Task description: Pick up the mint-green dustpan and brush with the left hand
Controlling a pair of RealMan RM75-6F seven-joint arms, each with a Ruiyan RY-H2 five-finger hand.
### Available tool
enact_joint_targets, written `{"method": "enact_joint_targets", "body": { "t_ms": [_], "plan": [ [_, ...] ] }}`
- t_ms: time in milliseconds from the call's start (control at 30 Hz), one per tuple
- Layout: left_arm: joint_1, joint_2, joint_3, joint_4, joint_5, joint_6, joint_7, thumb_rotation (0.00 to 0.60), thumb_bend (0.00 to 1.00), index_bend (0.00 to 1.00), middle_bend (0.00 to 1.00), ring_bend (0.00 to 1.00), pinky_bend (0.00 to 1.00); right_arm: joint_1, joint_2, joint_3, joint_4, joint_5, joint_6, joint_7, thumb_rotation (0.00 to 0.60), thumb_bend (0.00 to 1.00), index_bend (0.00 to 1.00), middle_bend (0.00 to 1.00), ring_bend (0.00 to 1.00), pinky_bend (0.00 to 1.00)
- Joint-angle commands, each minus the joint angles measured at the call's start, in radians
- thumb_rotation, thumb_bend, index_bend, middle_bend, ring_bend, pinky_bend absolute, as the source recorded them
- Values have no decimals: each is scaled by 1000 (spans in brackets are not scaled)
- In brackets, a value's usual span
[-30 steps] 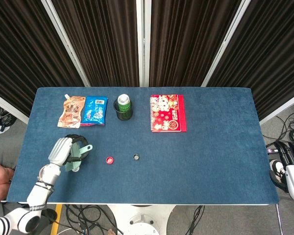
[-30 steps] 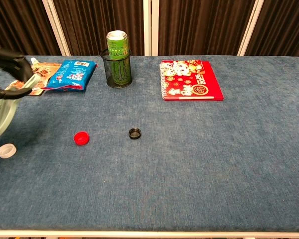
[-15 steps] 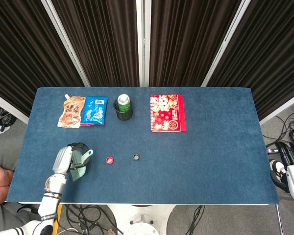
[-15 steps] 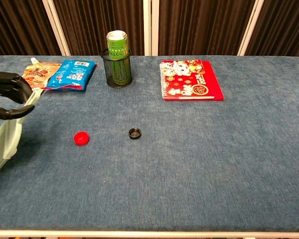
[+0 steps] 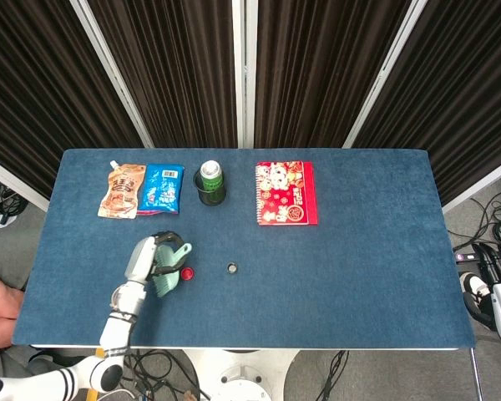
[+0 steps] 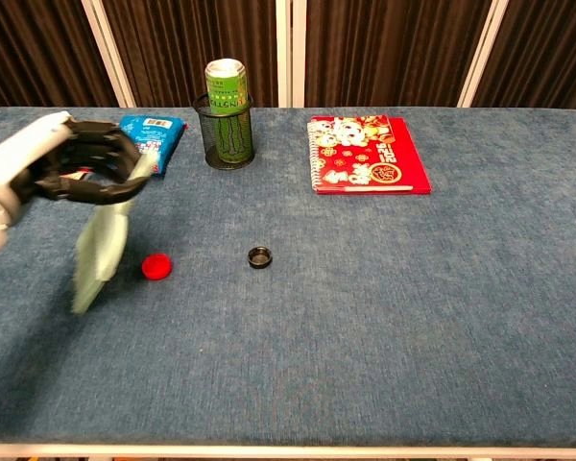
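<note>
My left hand (image 5: 151, 255) (image 6: 69, 160) grips the handle of the mint-green dustpan and brush (image 5: 170, 274) (image 6: 100, 249). The set points down from the hand, its lower end touching the blue table (image 5: 359, 276), in the left-centre area. Its lower end is just left of a red bottle cap (image 6: 156, 266) in the chest view. My right hand (image 5: 494, 274) shows only at the right edge of the head view, off the table; its fingers are too cut off to judge.
A black bottle cap (image 5: 231, 268) (image 6: 260, 256) lies mid-table. A green can in a black mesh cup (image 5: 210, 182) (image 6: 228, 114), two snack packets (image 5: 142, 190) and a red notebook (image 5: 285, 193) (image 6: 368, 155) line the far side.
My left hand has moved the dustpan and brush rightward, from the table's left edge toward the red cap. The white cap seen earlier in the chest view is out of sight.
</note>
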Motion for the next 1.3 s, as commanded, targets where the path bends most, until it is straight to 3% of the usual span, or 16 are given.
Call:
{"method": "enact_joint_targets", "body": {
  "t_ms": [33,567,1000,1133,1300],
  "plan": [
    [-30,-23,-17,8,10,-20,5,600,427,548,589,385,343,-1,-1,0,1,1,1,2,600,266,0,97,0,0],
    [-169,-130,-103,35,-42,-128,56,600,427,548,589,385,349,-7,1,1,10,4,5,13,600,266,0,97,0,0],
    [-248,-211,-152,19,-83,-146,136,600,428,548,589,385,356,-14,6,1,14,2,15,25,600,266,0,97,0,0],
    [-250,-194,-164,4,-85,-133,154,600,429,548,589,385,358,-12,8,4,17,0,15,32,600,265,0,97,0,0],
    [-212,-50,-130,-52,-45,-110,227,600,429,546,587,385,360,-2,10,5,20,-15,10,36,600,266,0,97,0,0]
  ]
}}
